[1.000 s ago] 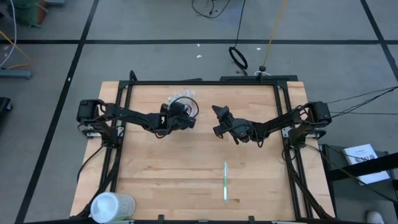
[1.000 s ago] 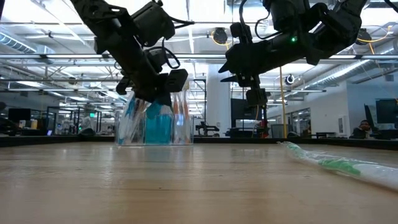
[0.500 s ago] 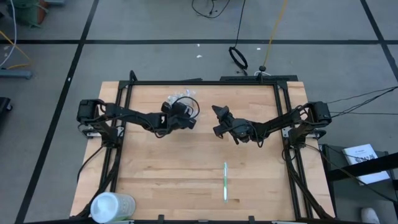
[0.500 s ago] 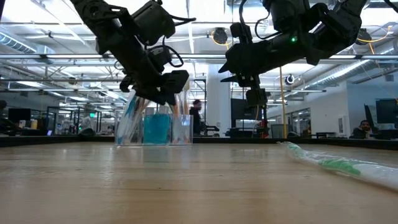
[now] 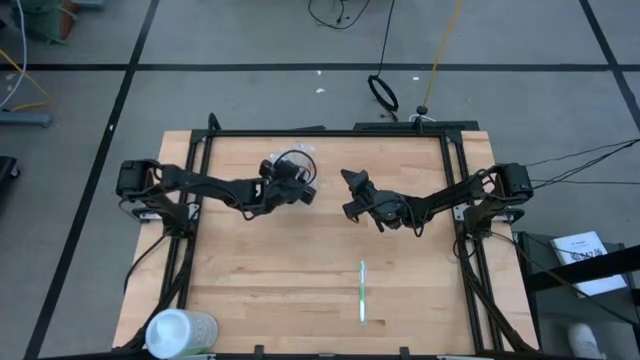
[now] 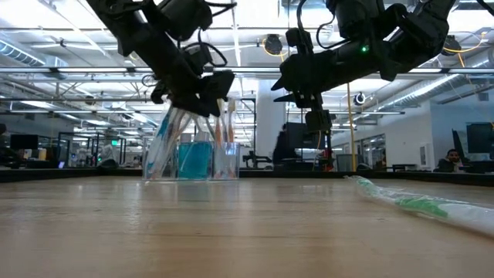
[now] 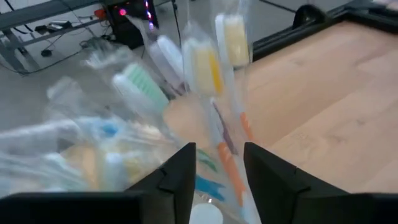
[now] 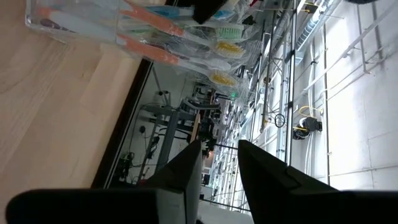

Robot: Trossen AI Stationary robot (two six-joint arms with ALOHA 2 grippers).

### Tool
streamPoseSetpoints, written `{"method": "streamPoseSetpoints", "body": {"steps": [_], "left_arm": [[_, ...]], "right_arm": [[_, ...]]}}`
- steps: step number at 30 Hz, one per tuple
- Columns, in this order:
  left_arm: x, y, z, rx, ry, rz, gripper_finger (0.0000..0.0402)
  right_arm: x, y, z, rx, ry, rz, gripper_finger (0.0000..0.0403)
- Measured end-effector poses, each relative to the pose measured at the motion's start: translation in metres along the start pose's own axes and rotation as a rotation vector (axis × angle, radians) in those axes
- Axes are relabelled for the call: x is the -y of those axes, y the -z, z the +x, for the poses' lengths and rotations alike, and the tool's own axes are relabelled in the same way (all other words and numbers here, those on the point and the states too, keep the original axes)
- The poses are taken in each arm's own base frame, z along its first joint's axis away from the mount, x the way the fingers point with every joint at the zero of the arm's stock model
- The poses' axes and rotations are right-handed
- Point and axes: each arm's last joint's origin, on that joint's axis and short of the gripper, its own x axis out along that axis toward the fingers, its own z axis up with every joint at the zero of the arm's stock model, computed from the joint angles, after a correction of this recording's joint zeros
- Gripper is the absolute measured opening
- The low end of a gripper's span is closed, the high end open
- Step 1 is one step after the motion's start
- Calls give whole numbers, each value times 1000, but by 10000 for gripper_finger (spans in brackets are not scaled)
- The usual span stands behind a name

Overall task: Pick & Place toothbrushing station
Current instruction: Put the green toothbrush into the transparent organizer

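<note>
Left gripper (image 5: 297, 184) poised over clear cup (image 6: 191, 161) of wrapped toothbrushes (image 7: 205, 74) at table's 12 o'clock, fingers parted, brushes between them; lone toothbrush (image 5: 361, 292) lengthwise 12-to-6, toward 5 o'clock, nearer right gripper (image 5: 350, 195), parted, empty

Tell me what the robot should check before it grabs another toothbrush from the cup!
1. Cup standing upright: the clear cup stands on the table. Ok.
2. Brushes in reach: wrapped toothbrushes stick up out of the cup right in front of the left gripper. Ok.
3. Left gripper ready: fingers open, brushes between them. Ok.
4. Which brush it will catch: several are bunched together. Cannot tell.
5. Right gripper out of the way: it hangs apart from the cup, open and empty. Ok.
6. Placing spot: one wrapped green toothbrush already lies alone on the table, bare wood around it. Ok.
</note>
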Motion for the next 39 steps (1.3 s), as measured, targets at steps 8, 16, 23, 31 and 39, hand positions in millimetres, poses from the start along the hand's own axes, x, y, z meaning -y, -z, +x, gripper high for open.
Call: {"method": "streamPoseSetpoints", "body": {"steps": [8,16,23,31,39], "left_arm": [[-6,-19,-17,1,122,-50,108],[-5,-18,-20,-8,146,2,92],[-12,-45,-61,106,251,92,63],[-28,-68,-98,186,414,94,46],[-30,-65,-106,163,454,121,44]], "right_arm": [[0,-1,1,68,-1,89,94],[-1,-4,-1,127,-19,147,93],[-7,-8,-3,176,-81,252,91],[-4,-32,-21,493,-218,613,85],[2,-64,-50,496,-483,994,116]]}}
